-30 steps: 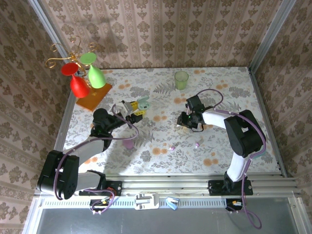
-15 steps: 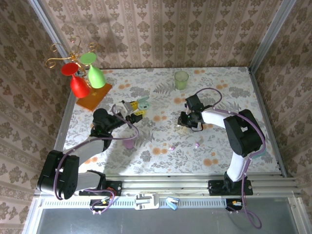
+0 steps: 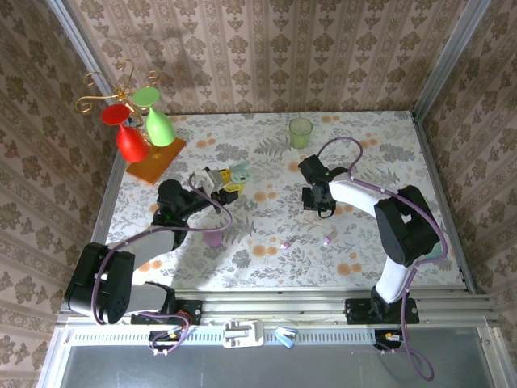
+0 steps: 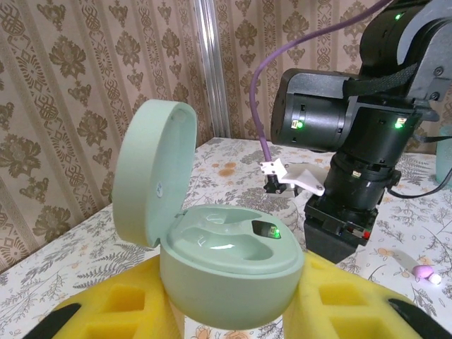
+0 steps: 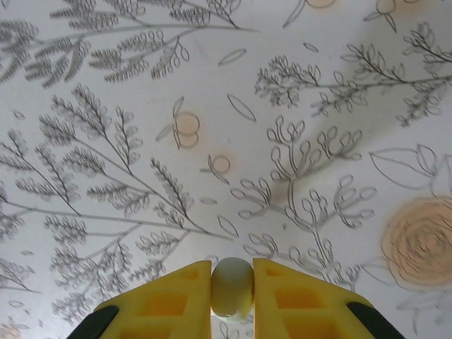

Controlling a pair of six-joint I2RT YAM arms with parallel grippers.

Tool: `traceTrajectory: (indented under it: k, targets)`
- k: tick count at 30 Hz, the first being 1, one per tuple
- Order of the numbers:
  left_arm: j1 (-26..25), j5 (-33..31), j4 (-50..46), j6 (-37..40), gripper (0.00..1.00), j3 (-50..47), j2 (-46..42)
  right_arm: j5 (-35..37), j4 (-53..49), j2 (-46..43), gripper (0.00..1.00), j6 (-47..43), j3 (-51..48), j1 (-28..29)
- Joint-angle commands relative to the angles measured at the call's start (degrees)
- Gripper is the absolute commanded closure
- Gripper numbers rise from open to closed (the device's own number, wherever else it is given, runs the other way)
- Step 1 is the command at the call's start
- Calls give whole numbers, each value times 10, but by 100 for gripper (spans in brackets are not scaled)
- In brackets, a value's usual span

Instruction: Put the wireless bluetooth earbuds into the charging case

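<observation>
One pale green earbud (image 5: 232, 291) pinched in the right tool (image 5: 232, 272) — round, may squirt out; left tool (image 4: 229, 302) clamps the open case (image 4: 212, 258)

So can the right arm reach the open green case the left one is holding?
Probably yes. The left claw holds the mint charging case with its lid tipped back, and the right claw, shut on a pale earbud, hangs nearby with nothing standing between them.

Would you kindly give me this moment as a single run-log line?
left pincer: shut on open green case | right pincer: shut on pale earbud | pink earbuds: loose on table
</observation>
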Motion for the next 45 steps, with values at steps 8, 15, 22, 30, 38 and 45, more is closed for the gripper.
traceTrajectory:
  k: [8,15,22,30,38,45]
  targets:
    - [-3,0,24,8,77,2,6,119,-101,45,82,-30,43,46]
    - [-3,-1,24,8,77,2,9,123,-109,64,79,-26,58,58]
    - [-3,-2,23,10,78,0,9,63,-76,58,72,-25,52,62]
    - [-3,-4,23,10,77,-1,12,20,-47,48,68,-24,43,63]
    - [-3,-4,23,9,78,-2,10,-25,-4,-1,63,-49,10,53]
    - [-3,-4,28,8,77,-3,10,-106,45,4,56,-80,-5,0]
